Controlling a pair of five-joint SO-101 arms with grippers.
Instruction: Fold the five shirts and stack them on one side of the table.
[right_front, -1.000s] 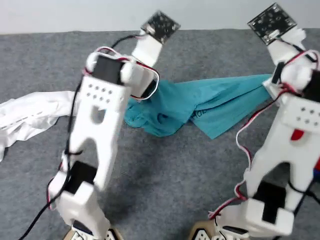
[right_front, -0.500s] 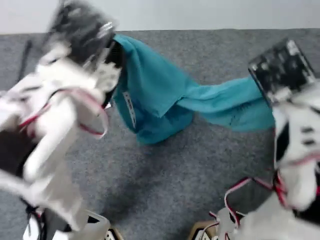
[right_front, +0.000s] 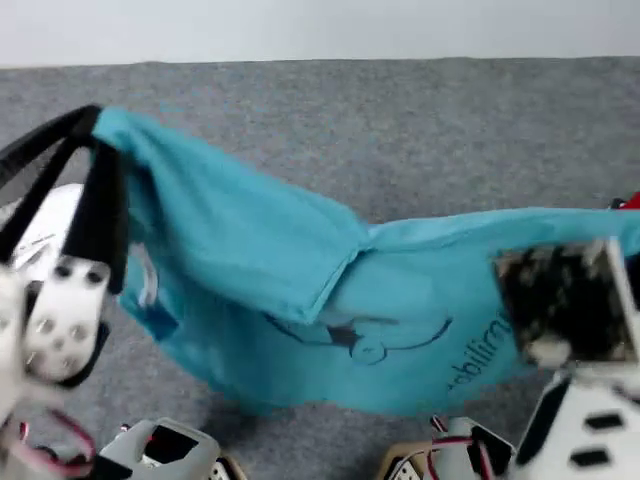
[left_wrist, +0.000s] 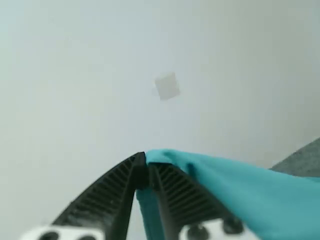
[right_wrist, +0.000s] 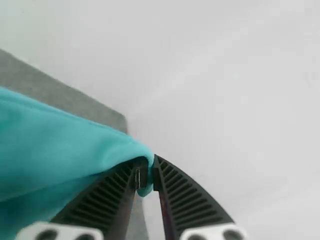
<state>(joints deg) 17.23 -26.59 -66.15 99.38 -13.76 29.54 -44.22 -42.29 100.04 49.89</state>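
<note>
Raised since a second ago: teal cloth T-shirt (right_front: 300, 290), then held bunched at mid-frame over grey felt-covered table (right_front: 420, 120), now hanging in the air and spanning the high view from upper left to right edge. Sags through the middle; dark line print faces the camera at lower centre. Pinched at its upper-left corner by left gripper (right_front: 92, 115); in the left wrist view, black ribbed jaws narrow, clamped on a fold of teal cloth (left_wrist: 145, 162). Held likewise at the other end by right gripper (right_wrist: 145, 172); jaws nearly together on the edge, cloth bulging just past the tips. Crumpled white shirt (right_front: 45, 225) at left edge, down on the table, partly behind the left arm's fingers. Pale wall (right_front: 300, 25) along the top of frame.
</note>
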